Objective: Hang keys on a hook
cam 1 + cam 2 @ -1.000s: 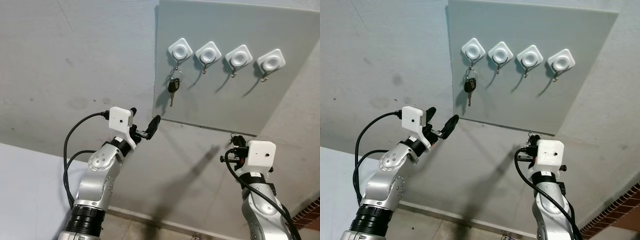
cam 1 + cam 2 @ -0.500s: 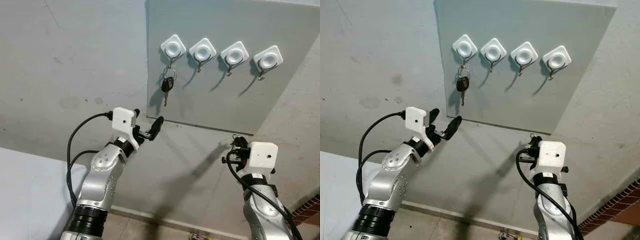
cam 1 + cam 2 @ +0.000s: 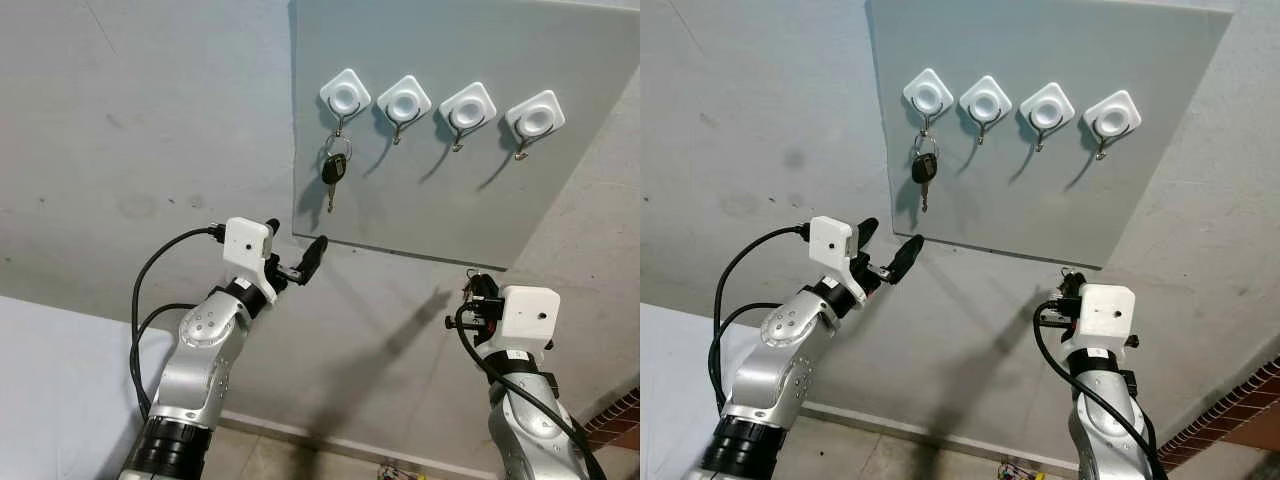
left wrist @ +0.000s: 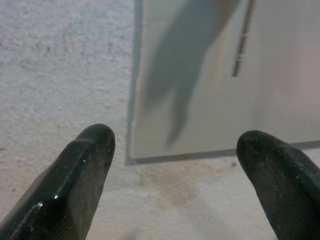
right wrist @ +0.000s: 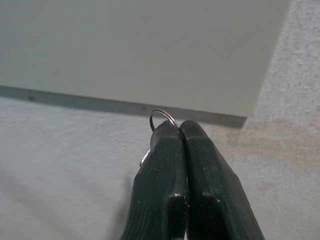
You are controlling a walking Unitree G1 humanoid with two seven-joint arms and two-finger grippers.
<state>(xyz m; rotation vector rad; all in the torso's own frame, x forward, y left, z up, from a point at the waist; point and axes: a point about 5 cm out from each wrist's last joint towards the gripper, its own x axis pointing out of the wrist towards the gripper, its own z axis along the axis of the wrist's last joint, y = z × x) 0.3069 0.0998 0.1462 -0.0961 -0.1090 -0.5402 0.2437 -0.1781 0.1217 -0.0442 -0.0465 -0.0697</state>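
1. A black key (image 3: 329, 170) hangs by its ring from the leftmost hook (image 3: 344, 97) of four on the grey board (image 3: 560, 190).
2. The left claw (image 3: 296, 254) is spread and empty, below the board's lower left corner.
3. The right claw (image 5: 179, 131) is pressed together, pinching a thin metal ring (image 5: 162, 115) near the board's lower right edge.

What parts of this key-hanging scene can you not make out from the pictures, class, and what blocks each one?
- Right gripper: pinches a ring; whatever hangs below is hidden behind its fingers.
- Key on the first hook: markings too small in the eye views.
- Left wrist view: key blade blurred, its head cut off by the edge.
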